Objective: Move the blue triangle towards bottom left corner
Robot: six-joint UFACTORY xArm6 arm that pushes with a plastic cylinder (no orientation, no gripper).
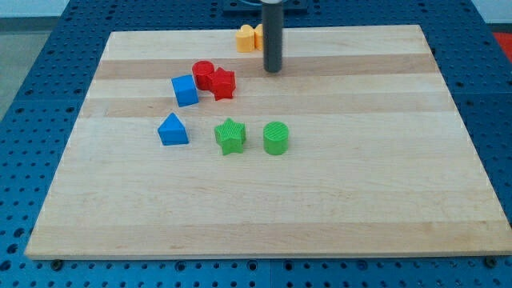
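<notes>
The blue triangle (173, 130) lies on the wooden board (264, 208), left of centre. My tip (274, 70) is near the view's top centre, well up and to the right of the blue triangle and not touching any block. A blue cube (185, 90) sits just above the triangle. A red cylinder (203, 74) and a red star (223, 84) touch each other to the right of the cube.
A green star (230, 136) and a green cylinder (276, 138) sit to the right of the blue triangle. An orange block (246, 38) and a yellow block (258, 34), partly hidden by the rod, sit at the board's top edge.
</notes>
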